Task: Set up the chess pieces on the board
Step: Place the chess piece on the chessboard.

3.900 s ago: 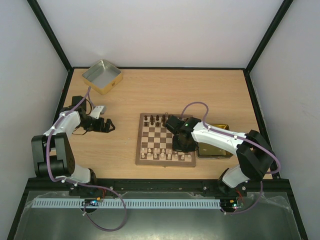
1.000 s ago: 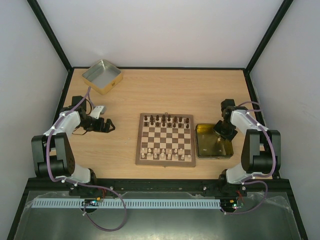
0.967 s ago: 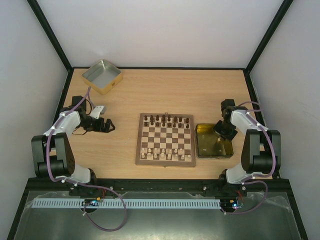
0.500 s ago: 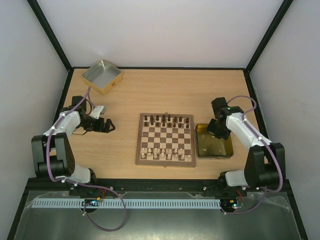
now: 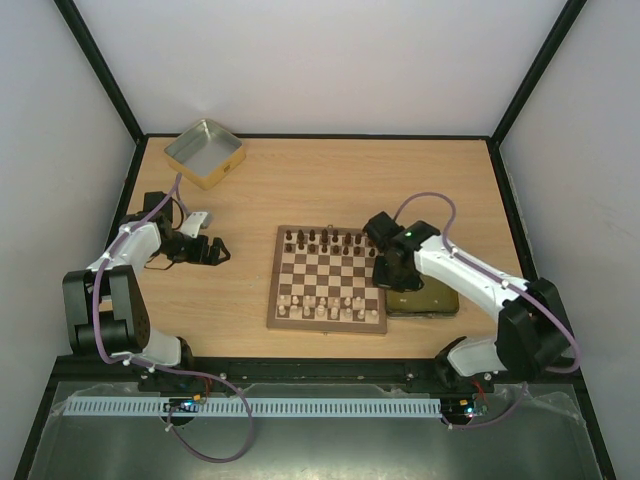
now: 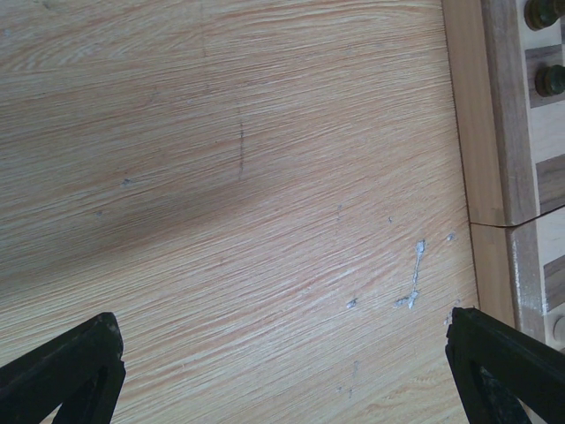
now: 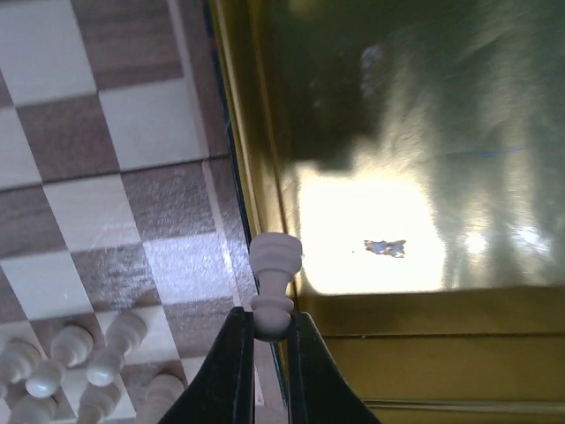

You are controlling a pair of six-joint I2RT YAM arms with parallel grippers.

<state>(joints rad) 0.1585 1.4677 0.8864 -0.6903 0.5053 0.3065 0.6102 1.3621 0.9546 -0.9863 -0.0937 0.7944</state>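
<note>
The board (image 5: 326, 272) lies mid-table, with dark chess pieces (image 5: 325, 240) along its far rows and pale chess pieces (image 5: 322, 306) along its near rows. My right gripper (image 5: 387, 268) hovers over the board's right edge next to the gold tin tray (image 5: 432, 300). In the right wrist view it (image 7: 271, 325) is shut on a pale cream piece (image 7: 274, 265), held above the seam between the board (image 7: 106, 132) and the tin (image 7: 406, 132). Several pale pieces (image 7: 88, 362) stand below left. My left gripper (image 5: 207, 250) is open and empty over bare table; its wrist view (image 6: 282, 344) shows the board's frame (image 6: 490, 132).
A second shallow metal tin (image 5: 204, 152) sits at the back left corner. Black frame rails border the table on both sides and at the back. The left arm rests well left of the board.
My right gripper has moved left from over the gold tin to the board's right edge, carrying a pale piece. The board seems to have shifted slightly left. The left arm has not moved.
</note>
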